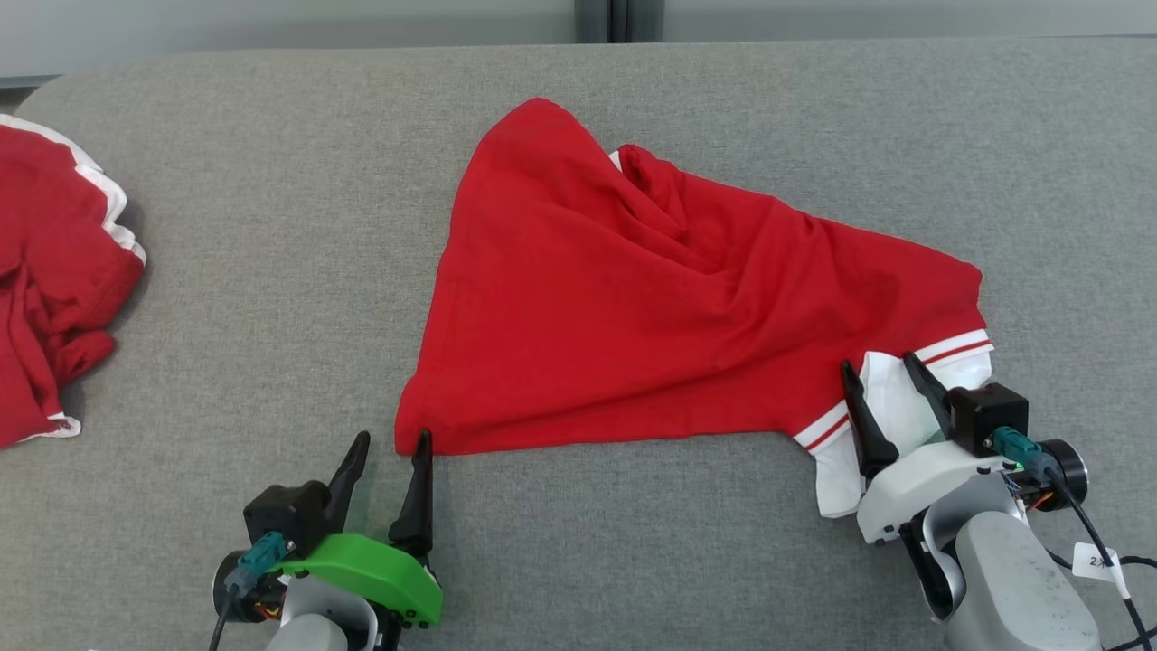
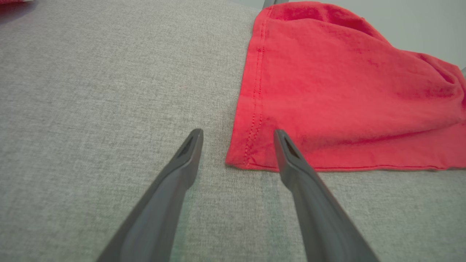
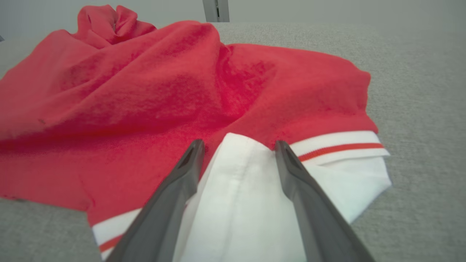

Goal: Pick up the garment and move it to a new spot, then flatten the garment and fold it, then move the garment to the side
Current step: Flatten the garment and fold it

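The garment (image 1: pixel 651 298) is a red shirt with white, red-striped trim, lying rumpled on the grey surface. Its near-left hem corner (image 2: pixel 247 153) rests on the cloth between the tips of my left gripper (image 1: pixel 390 443), which stands open. My right gripper (image 1: pixel 877 366) is open too, its fingers straddling the white collar part (image 3: pixel 240 189) at the garment's near-right end, where the striped band (image 3: pixel 338 145) shows. Neither gripper clamps the fabric. The far side bunches up into a peak (image 1: pixel 542 117).
A second red garment with white trim (image 1: pixel 54 271) lies crumpled at the left edge of the grey upholstered surface (image 1: pixel 271 271). The surface's rounded far edge meets a pale wall (image 1: pixel 271 23). A tagged cable (image 1: pixel 1098 561) hangs by my right wrist.
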Motion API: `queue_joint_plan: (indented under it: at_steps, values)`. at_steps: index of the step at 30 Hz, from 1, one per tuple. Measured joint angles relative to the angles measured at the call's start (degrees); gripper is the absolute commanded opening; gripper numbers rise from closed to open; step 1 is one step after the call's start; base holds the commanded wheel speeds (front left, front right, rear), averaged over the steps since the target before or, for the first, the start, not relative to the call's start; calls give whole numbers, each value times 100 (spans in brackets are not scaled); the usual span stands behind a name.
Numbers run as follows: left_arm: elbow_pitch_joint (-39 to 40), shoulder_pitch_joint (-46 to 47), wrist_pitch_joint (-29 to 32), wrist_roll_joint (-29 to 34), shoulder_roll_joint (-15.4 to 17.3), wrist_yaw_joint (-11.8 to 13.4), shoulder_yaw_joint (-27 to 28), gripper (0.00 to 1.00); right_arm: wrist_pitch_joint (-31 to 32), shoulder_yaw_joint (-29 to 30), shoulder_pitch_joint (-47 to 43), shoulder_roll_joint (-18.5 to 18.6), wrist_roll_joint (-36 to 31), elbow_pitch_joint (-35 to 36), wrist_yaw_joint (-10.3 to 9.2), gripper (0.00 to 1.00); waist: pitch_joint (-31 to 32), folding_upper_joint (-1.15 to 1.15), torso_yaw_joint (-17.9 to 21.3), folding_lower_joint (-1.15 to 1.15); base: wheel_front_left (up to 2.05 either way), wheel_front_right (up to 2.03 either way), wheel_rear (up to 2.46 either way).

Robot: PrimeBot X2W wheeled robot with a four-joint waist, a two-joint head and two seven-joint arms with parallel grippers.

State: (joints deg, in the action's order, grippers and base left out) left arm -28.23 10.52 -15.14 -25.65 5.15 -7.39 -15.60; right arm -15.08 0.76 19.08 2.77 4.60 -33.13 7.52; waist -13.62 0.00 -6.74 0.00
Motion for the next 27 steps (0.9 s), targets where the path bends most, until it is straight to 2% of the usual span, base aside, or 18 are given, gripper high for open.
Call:
queue_joint_plan:
  at_steps: [1,2,3,10,18,22,23,24,25,26,27]
  values:
    - [9,13,0,0,1,0,-8,100,0,12,35,-1,0,-32,0,33,-13,0,-16,0,0,0,0]
    - [13,14,0,-1,3,0,-11,100,0,23,49,-1,3,-41,0,13,-20,0,-27,0,0,0,0]
    - [12,14,0,-1,5,0,-14,100,0,38,58,0,9,-55,0,0,-29,0,-41,0,0,0,0]
    - [9,14,0,-4,5,0,-13,100,1,149,32,-2,71,102,0,0,-7,0,-55,0,0,0,0]
    - [36,-13,0,-2,3,0,45,100,0,326,-51,-5,213,1203,0,0,106,0,65,0,0,0,0]
    - [38,-102,0,32,-2,0,90,100,0,549,-508,2,360,1802,0,0,188,0,206,0,0,0,0]
    - [36,-116,0,45,-3,0,113,100,0,593,-693,1,380,1905,0,4,212,0,250,0,0,0,0]
    - [36,-130,0,63,-5,0,124,100,0,627,-841,2,380,1954,0,40,232,0,285,0,0,0,0]
    - [35,-153,0,76,-11,0,145,100,0,653,-1038,2,390,2007,0,49,258,0,330,0,0,0,0]
    - [30,-179,0,82,-20,0,167,100,0,678,-1218,1,391,2046,0,90,284,0,376,0,0,0,0]
    - [29,-193,1,102,-26,0,186,100,0,701,-1351,1,394,2064,0,100,306,0,412,0,0,0,0]
